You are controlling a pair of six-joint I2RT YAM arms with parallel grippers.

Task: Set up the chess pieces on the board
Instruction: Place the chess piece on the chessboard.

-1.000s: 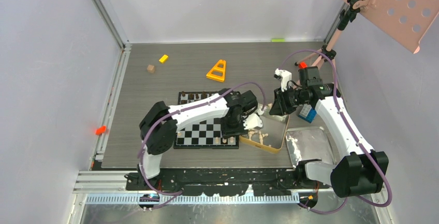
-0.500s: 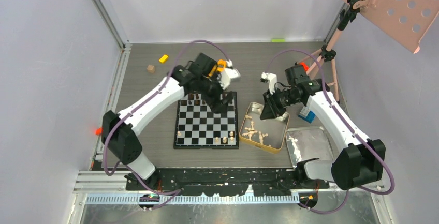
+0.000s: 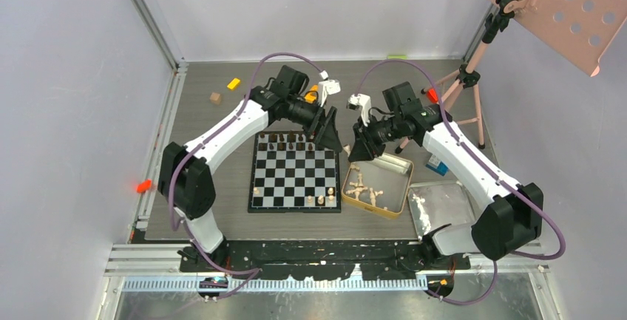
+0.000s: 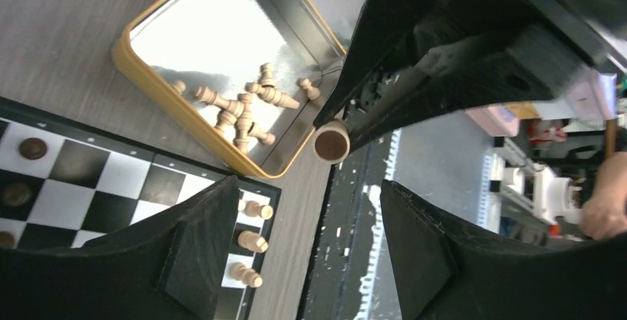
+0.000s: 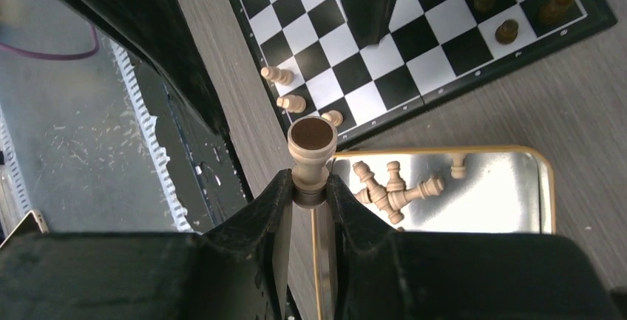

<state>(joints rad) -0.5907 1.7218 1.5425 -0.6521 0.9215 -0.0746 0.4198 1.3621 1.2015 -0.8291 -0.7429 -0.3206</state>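
The left arm rises from its base at the near left, runs away along the left side of the flat black-and-white checkered board (image 3: 296, 176), then bends rightward above the board's far edge. Its left fingers (image 3: 329, 141) point right and downward over the far-right corner. They are spread wide with nothing between them.

On the table, the board carries a row of dark brown wooden chess pieces (image 3: 288, 140) along its far edge. A few pale tan wooden chess pieces (image 3: 322, 199) stand along its near edge.

Just right of the board's far corner, close to the left fingers but apart from them, are the right fingers (image 5: 310, 183). They are pinched on the neck of a pale tan wooden pawn (image 5: 312, 137), whose round dark base faces the wrist camera. The right arm comes from the near right, reaches away and bends leftward, so that its wrist hangs over the far-left corner of the gold-rimmed rectangular tin (image 3: 355, 200).

More pale pieces lie tumbled inside that tin, which sits just beside the board. A shiny silver tray (image 3: 444, 205) lies to the right of the tin.
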